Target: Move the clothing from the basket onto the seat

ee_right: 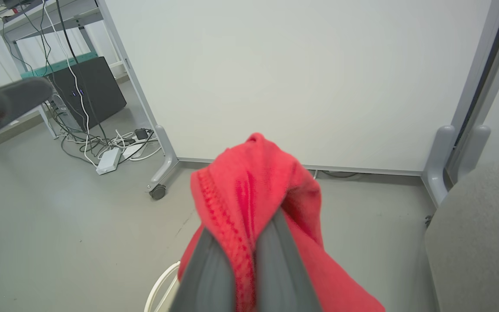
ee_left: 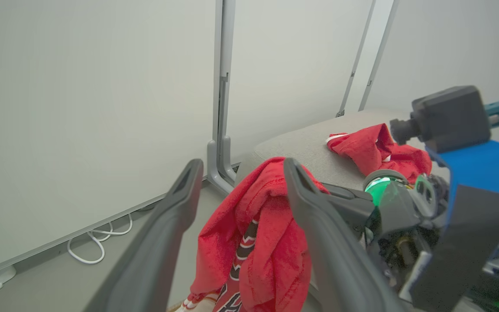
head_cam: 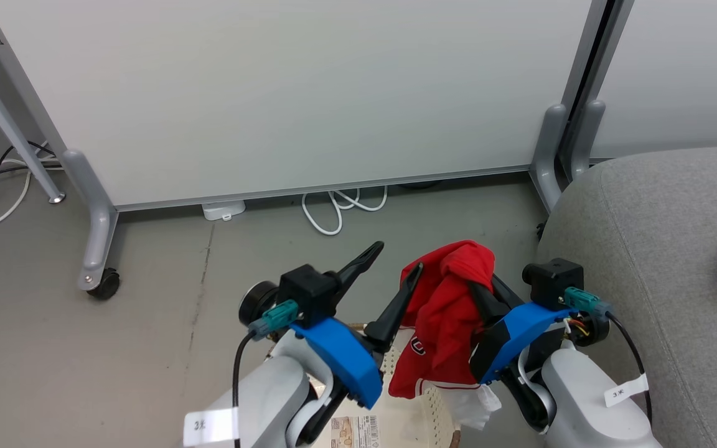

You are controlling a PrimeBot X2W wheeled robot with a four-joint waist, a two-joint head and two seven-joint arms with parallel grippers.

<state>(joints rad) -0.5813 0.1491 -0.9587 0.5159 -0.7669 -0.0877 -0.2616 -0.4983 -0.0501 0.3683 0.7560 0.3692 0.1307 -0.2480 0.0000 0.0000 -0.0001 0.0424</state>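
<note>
A red jersey (head_cam: 449, 311) with white trim hangs from my right gripper (head_cam: 473, 281), which is shut on its bunched top above the cream basket (head_cam: 424, 418). In the right wrist view the two fingers (ee_right: 275, 260) pinch the red cloth (ee_right: 254, 186), and the basket rim (ee_right: 158, 281) shows below. Just left of the jersey, my left gripper (head_cam: 394, 260) stands open and holds nothing. In the left wrist view its spread fingers (ee_left: 189, 182) frame the hanging jersey (ee_left: 254, 242). A second red garment (ee_left: 375, 147) lies on the grey seat (ee_left: 301, 143), at the right (head_cam: 657, 249).
A white partition panel (head_cam: 284, 93) on castor feet (head_cam: 104, 283) stands close ahead, with white cables (head_cam: 333, 211) on the floor under it. A black computer case (ee_right: 89, 86) and a tangle of cables sit far left. Grey floor lies left of the basket.
</note>
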